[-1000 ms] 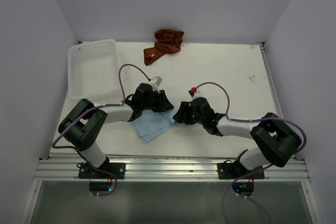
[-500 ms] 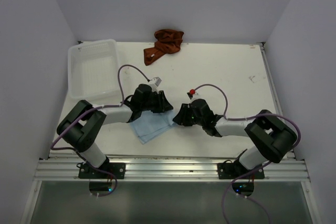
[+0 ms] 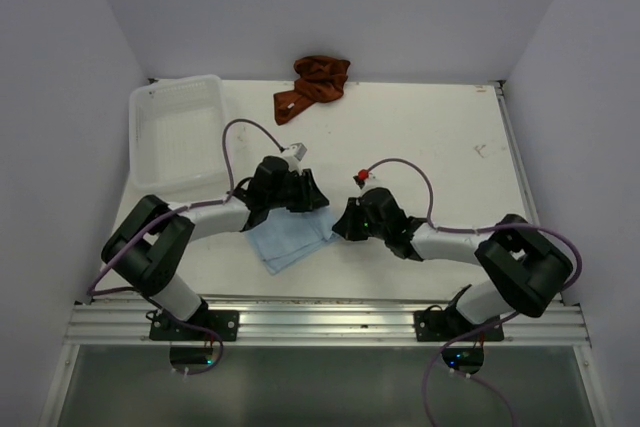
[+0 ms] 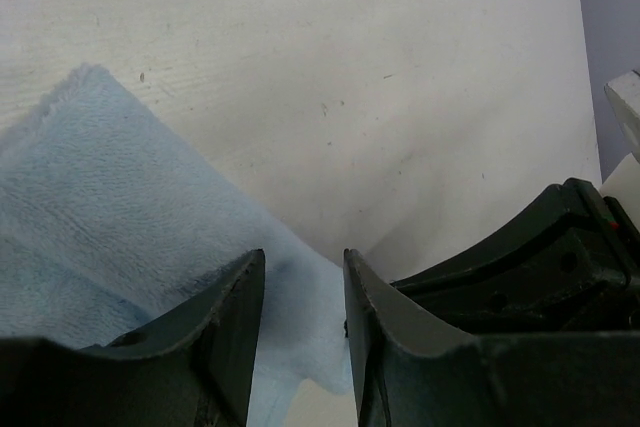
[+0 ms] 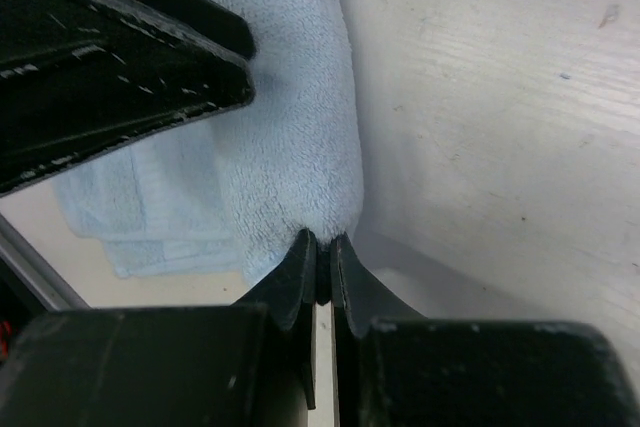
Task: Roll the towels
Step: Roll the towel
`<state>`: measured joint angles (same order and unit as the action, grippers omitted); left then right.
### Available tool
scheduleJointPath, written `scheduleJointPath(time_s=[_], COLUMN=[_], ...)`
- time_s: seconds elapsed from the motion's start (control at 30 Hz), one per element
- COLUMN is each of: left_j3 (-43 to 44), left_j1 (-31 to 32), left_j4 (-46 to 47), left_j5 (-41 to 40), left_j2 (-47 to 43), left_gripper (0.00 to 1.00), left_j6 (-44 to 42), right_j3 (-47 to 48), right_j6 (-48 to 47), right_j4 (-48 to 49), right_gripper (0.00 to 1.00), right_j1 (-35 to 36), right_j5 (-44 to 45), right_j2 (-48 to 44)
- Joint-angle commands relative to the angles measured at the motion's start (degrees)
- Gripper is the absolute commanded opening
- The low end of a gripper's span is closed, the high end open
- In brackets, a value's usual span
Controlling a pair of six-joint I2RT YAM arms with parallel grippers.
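Observation:
The light blue towel (image 3: 285, 243) lies folded near the table's front, between the two arms. My right gripper (image 5: 324, 247) is shut on the towel's (image 5: 290, 97) raised edge, pinching the cloth at its tips; in the top view it (image 3: 340, 229) is at the towel's right corner. My left gripper (image 4: 300, 287) stands open over the towel's (image 4: 100, 207) far corner, cloth lying in the gap between its fingers; from above it (image 3: 312, 204) is at the towel's upper edge. The rust towel (image 3: 312, 85) lies crumpled at the table's back edge, away from both grippers.
A white plastic basket (image 3: 150, 137) stands at the back left of the table. The two grippers are close together, tips nearly facing. The right gripper's dark body (image 4: 520, 267) fills the left wrist view's lower right. Walls enclose the table on three sides.
My right gripper has closed on the blue towel's edge, having stood open a second ago. The left arm has barely shifted and its jaws have kept the same width.

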<state>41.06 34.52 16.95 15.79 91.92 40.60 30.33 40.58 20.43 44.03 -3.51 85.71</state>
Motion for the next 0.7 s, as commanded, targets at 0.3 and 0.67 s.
scheduleJointPath(time_s=[0.3,0.67], left_j3=[6.8,6.8], left_j1=[-1.2,-1.2], left_j4=[-5.1,-3.9], left_j5=[-3.2,-2.4], left_j2=[-7.4,-7.1], left_gripper=[0.44,0.44], left_j6=[-3.6,-2.4], right_j3=[7.3,13.0], right_j6=[-15.3,-26.4], right_j4=[-22.4,-30.1], right_gripper=[0.0,0.0], right_j1=[1.1,11.1], right_j5=[18.2,36.5], right_j2=[-8.8,-6.1])
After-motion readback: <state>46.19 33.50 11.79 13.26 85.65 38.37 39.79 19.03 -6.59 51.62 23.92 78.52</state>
